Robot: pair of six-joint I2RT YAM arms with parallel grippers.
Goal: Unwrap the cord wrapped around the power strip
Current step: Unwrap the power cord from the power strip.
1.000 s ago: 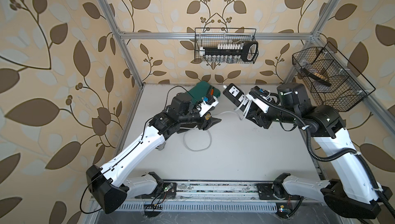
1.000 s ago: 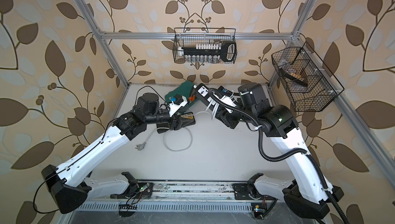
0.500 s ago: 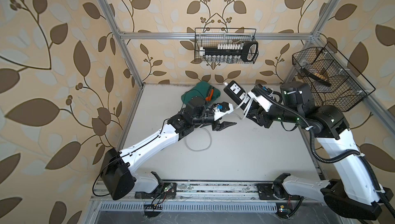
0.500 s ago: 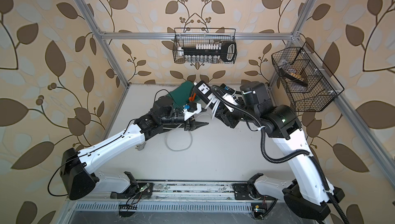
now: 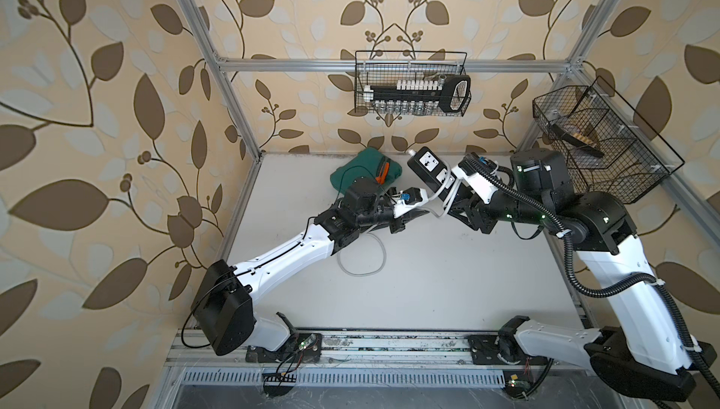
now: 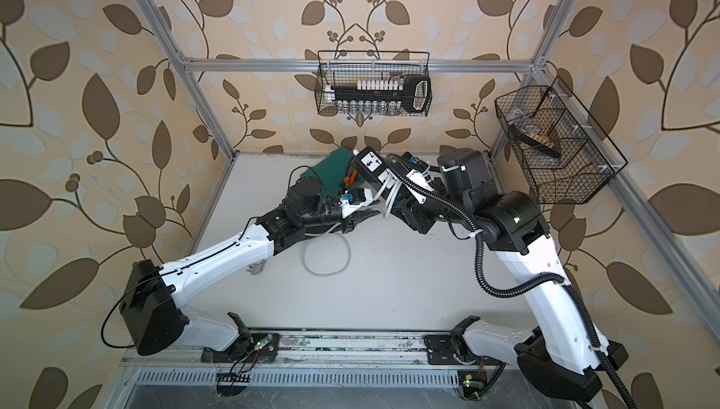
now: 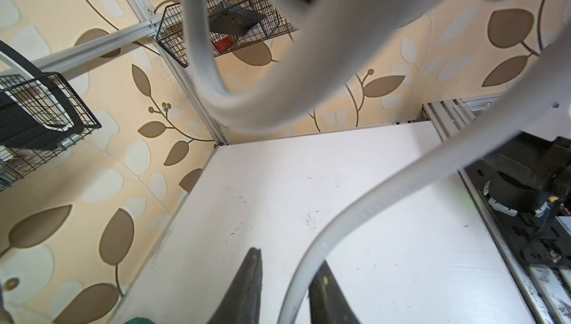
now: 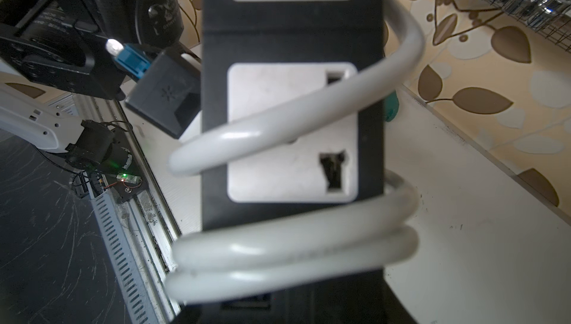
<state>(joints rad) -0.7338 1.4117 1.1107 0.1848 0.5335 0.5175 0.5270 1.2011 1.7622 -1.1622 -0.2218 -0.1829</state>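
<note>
The power strip [image 5: 428,167] [image 6: 372,167] is a short black bar with white sockets, held tilted above the table's back by my right gripper [image 5: 456,192], which is shut on its lower end. The light-grey cord [image 8: 293,245] still circles the bar in three turns. The rest of it hangs down to a loop on the table [image 5: 362,266] [image 6: 327,266], and its grey plug [image 6: 255,268] lies by my left arm. My left gripper [image 5: 422,213] [image 7: 289,256] sits just below the strip. A hanging cord strand [image 7: 355,211] runs between its narrowed jaws, against one finger with a gap to the other.
A green cloth [image 5: 358,169] with an orange clip lies at the back behind my left wrist. Wire baskets hang on the back wall [image 5: 411,89] and the right wall [image 5: 600,146]. The arms' base rail [image 5: 389,342] runs along the front edge.
My left arm has reached right, up to the strip, and its wide-open jaws have narrowed around a hanging cord strand. The right gripper has kept the strip almost still.
</note>
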